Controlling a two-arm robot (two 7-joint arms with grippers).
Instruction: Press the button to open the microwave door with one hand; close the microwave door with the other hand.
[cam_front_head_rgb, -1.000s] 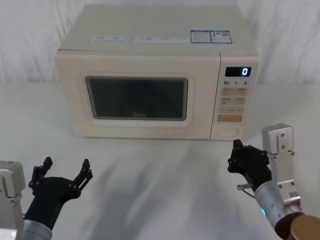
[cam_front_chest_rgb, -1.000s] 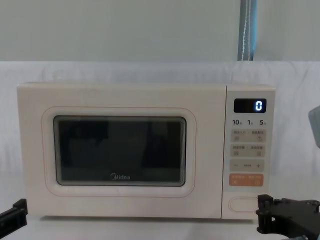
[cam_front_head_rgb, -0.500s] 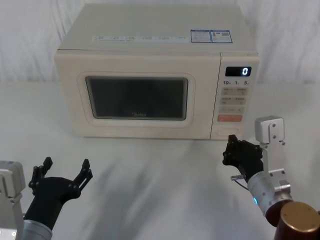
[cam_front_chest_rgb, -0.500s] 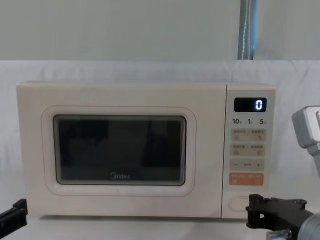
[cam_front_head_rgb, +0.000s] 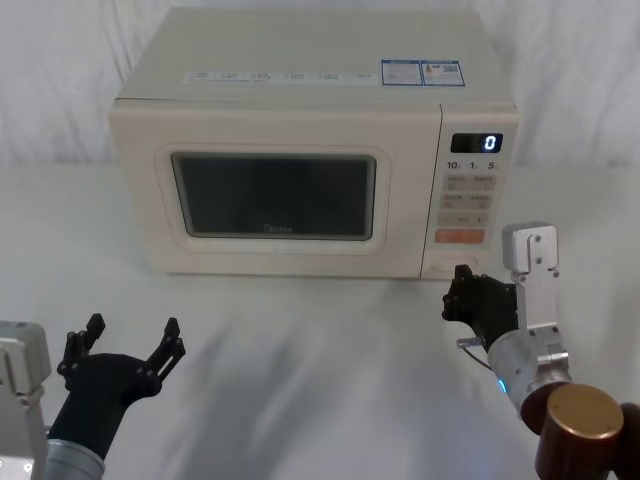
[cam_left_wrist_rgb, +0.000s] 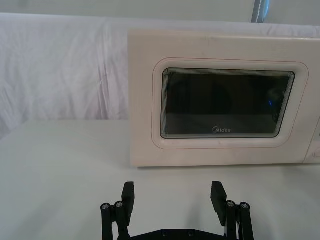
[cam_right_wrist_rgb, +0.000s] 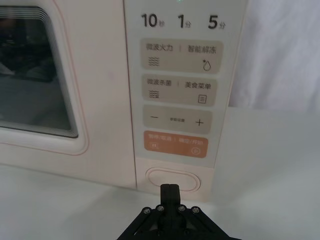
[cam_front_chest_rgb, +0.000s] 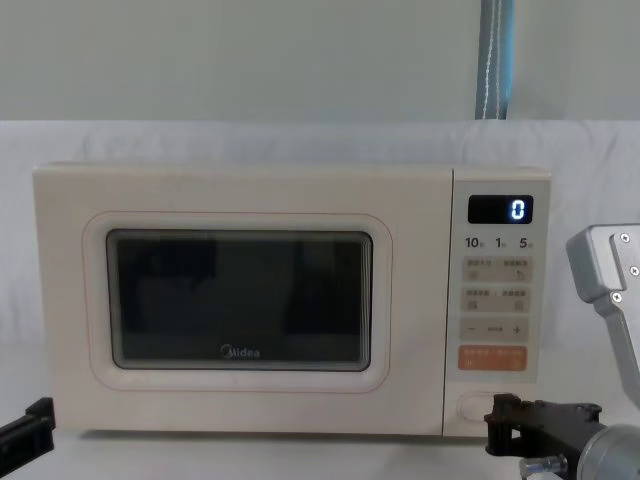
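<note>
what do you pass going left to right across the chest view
left gripper at the lower left edge → microwave door → button → right gripper, shut, just below the button

I see the microwave (cam_front_head_rgb: 300, 150), a cream boxy oven, standing square to me at twelve o'clock, its display reading 0. Its microwave door (cam_front_head_rgb: 275, 195), a cream panel with a dark rounded window and a Midea logo under the glass, sits shut and flush with the front. The button (cam_right_wrist_rgb: 172, 179), wide, cream and unmarked, lies at the foot of the key panel at the six o'clock end, just below the orange key, toward four o'clock from the door window.
</note>
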